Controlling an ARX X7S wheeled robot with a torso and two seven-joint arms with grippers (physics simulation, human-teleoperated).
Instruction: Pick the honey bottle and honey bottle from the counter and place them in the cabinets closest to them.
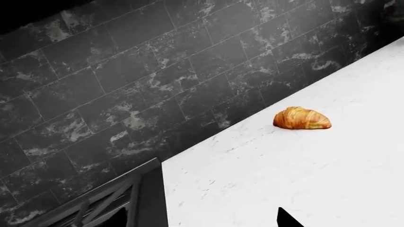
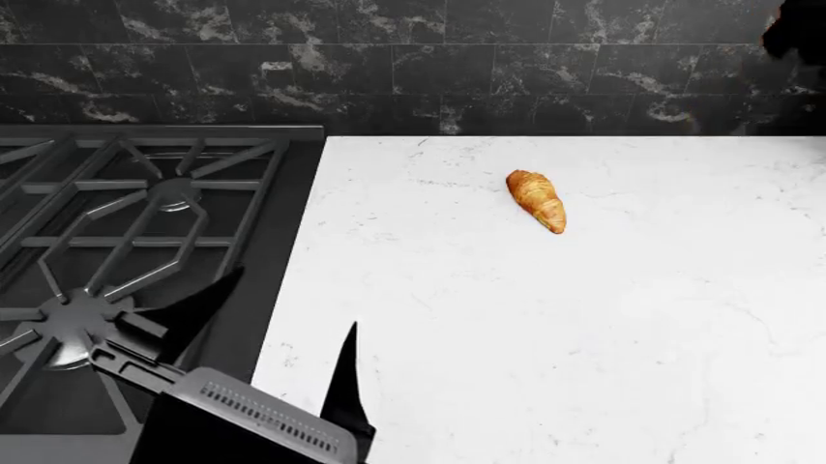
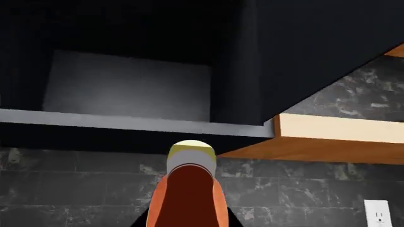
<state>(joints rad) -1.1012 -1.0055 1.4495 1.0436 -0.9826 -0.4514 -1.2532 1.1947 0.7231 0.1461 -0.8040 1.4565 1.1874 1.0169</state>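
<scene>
A honey bottle (image 3: 189, 189) with a reddish-orange shoulder and pale yellow cap fills the lower middle of the right wrist view. My right gripper (image 3: 189, 221) is shut on it, dark fingers showing at both sides of its body. The cap points up at an open dark cabinet (image 3: 126, 85), just below its grey bottom shelf edge (image 3: 126, 122). My left gripper (image 2: 278, 348) hovers open and empty over the seam between stove and counter (image 2: 581, 338). In the left wrist view the left gripper (image 1: 199, 217) also has nothing between its tips. The other honey bottle is out of view.
A golden-brown croissant (image 2: 537, 200) lies on the white counter near the black tiled wall (image 2: 516, 77); the croissant (image 1: 302, 118) is ahead of the left gripper. A black gas stove (image 2: 116, 242) lies to the left. A wood-edged cabinet underside (image 3: 328, 142) and a wall outlet (image 3: 377, 213) are beside the open cabinet.
</scene>
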